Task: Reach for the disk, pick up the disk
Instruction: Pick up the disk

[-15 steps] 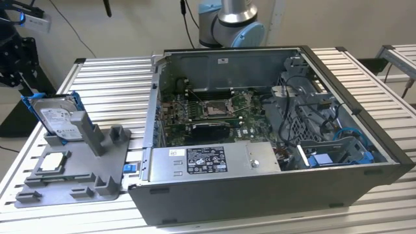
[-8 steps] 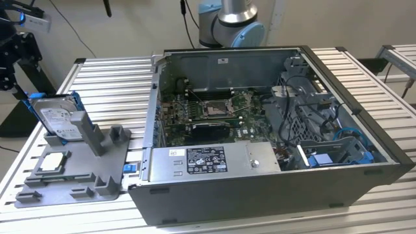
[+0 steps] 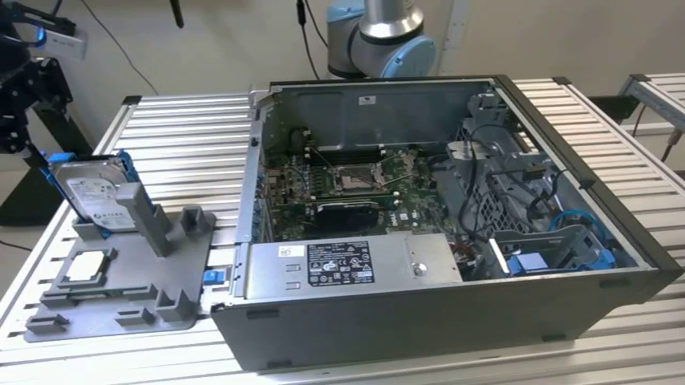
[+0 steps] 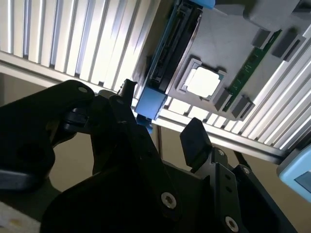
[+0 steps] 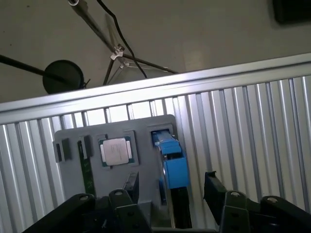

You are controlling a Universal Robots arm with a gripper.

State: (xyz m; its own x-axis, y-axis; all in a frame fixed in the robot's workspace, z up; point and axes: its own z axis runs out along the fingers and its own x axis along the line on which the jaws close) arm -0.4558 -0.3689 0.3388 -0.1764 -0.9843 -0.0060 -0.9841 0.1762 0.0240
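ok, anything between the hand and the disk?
Nothing visible. In the first wrist view the open hand faces the disk, fingers flanking its blue frame; the chip lies beside it, clear of the path.

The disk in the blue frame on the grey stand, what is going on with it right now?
The robot arm's gripper hovers at the disk, which stands on edge in a grey holder beside an open computer case. In both wrist views the gripper is open, its fingers spread to either side of the disk's blue frame. The disk is not yet gripped.
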